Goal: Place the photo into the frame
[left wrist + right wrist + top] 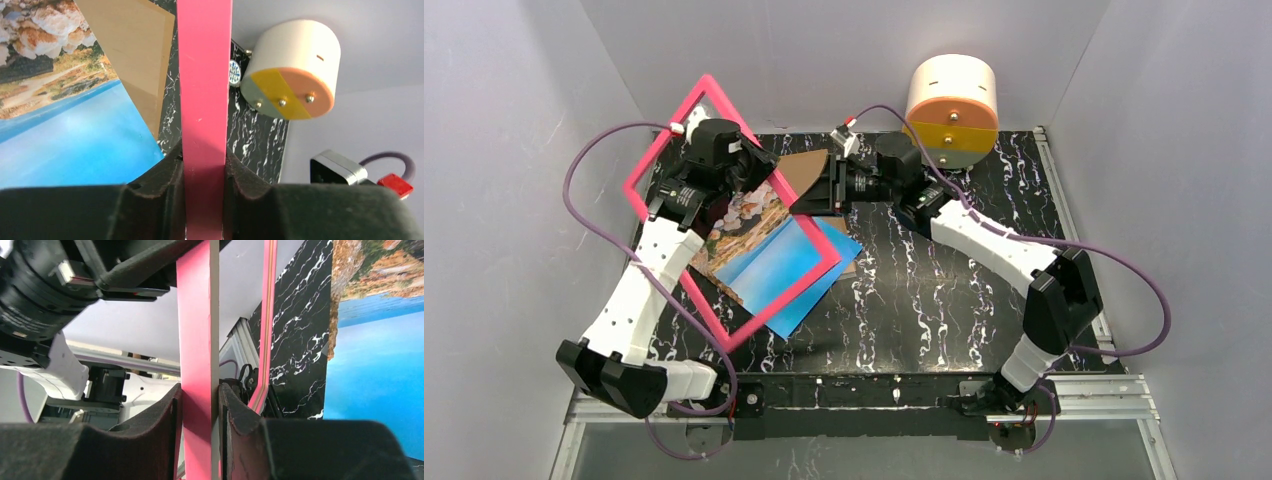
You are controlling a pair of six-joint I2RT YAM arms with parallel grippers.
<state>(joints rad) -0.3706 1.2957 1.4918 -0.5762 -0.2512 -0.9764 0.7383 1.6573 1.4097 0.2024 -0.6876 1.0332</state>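
Walls (514, 150) are plain grey, boxing in a black, white-veined table (944, 300). The frame (789, 297) is tilted up over the table. The photo (769, 265) lies flat underneath it, not inside, with brown cardboard (809, 170) peeking out behind. A white drum (952, 95) sits well beyond the frame. Both grippers are clamped tight on the frame's far pink rail, left gripper (202, 170) higher, right gripper (199, 405) lower.

Photo (774, 262): upper-left part hidden under left arm (659, 262). Brown board (809, 170): largely covered by photo. Frame rim cropped in wrist views
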